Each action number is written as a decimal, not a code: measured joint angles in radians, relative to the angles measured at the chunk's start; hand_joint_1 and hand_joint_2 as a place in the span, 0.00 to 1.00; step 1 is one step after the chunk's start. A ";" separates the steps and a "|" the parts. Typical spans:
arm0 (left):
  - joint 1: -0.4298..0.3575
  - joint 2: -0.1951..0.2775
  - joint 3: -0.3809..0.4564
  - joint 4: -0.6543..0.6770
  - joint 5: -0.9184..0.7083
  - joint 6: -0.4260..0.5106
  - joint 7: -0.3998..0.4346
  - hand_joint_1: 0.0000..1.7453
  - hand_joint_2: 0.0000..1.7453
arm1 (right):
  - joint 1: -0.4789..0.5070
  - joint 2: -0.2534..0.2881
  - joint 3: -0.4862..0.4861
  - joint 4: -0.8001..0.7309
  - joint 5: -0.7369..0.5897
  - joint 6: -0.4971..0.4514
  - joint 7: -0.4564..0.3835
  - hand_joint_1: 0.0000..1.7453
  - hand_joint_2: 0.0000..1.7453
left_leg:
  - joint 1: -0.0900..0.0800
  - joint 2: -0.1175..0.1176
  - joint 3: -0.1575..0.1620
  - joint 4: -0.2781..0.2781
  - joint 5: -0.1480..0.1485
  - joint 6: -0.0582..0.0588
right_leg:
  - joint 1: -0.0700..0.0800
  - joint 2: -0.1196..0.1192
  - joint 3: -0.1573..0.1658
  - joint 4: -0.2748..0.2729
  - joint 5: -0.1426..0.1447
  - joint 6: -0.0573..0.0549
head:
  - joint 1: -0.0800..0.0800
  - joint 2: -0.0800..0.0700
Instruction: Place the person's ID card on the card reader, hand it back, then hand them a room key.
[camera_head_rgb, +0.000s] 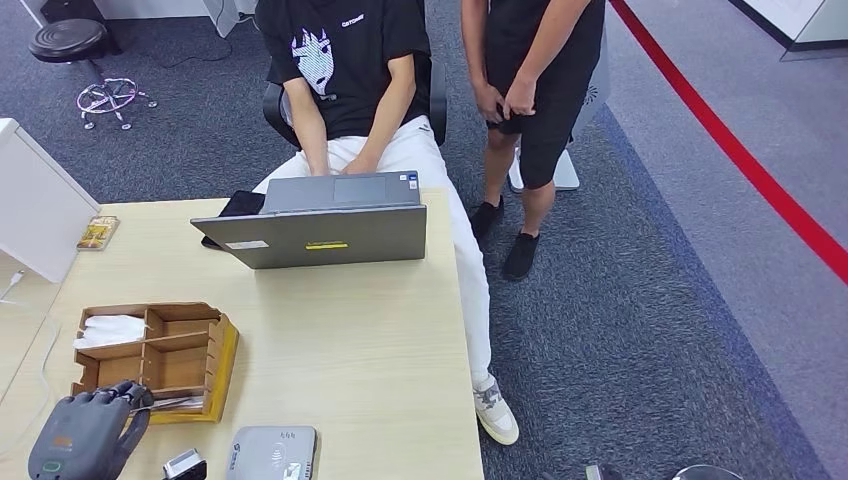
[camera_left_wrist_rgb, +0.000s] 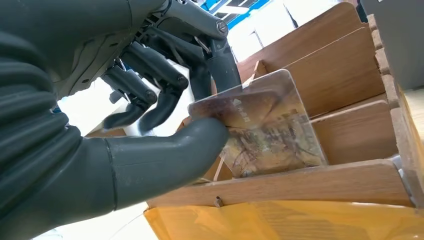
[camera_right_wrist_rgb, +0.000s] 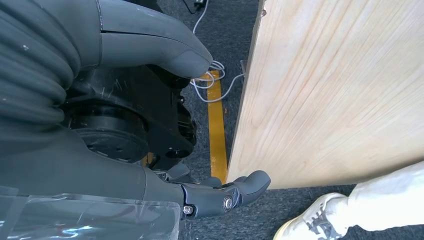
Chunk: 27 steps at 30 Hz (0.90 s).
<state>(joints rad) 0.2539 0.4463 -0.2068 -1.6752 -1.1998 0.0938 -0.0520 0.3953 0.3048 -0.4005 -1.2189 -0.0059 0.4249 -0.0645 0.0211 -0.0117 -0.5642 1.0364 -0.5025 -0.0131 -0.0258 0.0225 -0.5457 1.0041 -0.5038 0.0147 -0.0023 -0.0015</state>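
Observation:
My left hand is at the near left of the table, at the front of a wooden organizer box. Seen from the left wrist, the left hand pinches a brownish picture card between thumb and a finger. The card's lower edge stands in the front slot of the wooden organizer box. A grey card reader lies flat at the table's near edge, right of my hand. My right hand hangs beside the table's side panel, fingers apart, holding nothing.
A seated person works at a grey laptop across the table; another person stands to the right. A small brown card lies by a white box. The small dark device beside the reader is the camera on my left wrist.

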 joint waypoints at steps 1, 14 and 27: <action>-0.002 0.000 0.000 -0.005 0.001 0.001 -0.004 1.00 1.00 | 0.000 0.000 0.000 0.000 -0.004 -0.002 0.000 0.00 1.00 | 0.000 0.000 0.000 0.000 0.000 0.000 | 0.000 0.000 0.000 0.000 0.000 0.000 | 0.000 0.000; -0.048 -0.006 0.021 -0.132 0.024 -0.011 -0.050 1.00 1.00 | 0.003 0.000 0.005 0.000 -0.027 -0.032 -0.004 0.00 1.00 | 0.000 0.000 0.000 0.000 0.000 0.000 | 0.000 0.000 0.000 0.000 0.000 0.000 | 0.000 0.000; -0.269 0.028 0.054 -0.233 0.068 -0.129 -0.048 1.00 1.00 | 0.002 0.000 0.020 0.014 0.016 -0.019 -0.012 0.00 1.00 | 0.000 -0.001 0.000 0.000 0.002 0.000 | 0.000 -0.001 0.000 0.000 0.001 0.000 | 0.000 0.000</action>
<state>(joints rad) -0.0150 0.4747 -0.1526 -1.9078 -1.1314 -0.0355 -0.0998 0.3975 0.3048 -0.3810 -1.2052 0.0103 0.4058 -0.0767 0.0212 -0.0128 -0.5639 1.0365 -0.5006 -0.0133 -0.0257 0.0216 -0.5453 1.0045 -0.5027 0.0143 -0.0025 -0.0015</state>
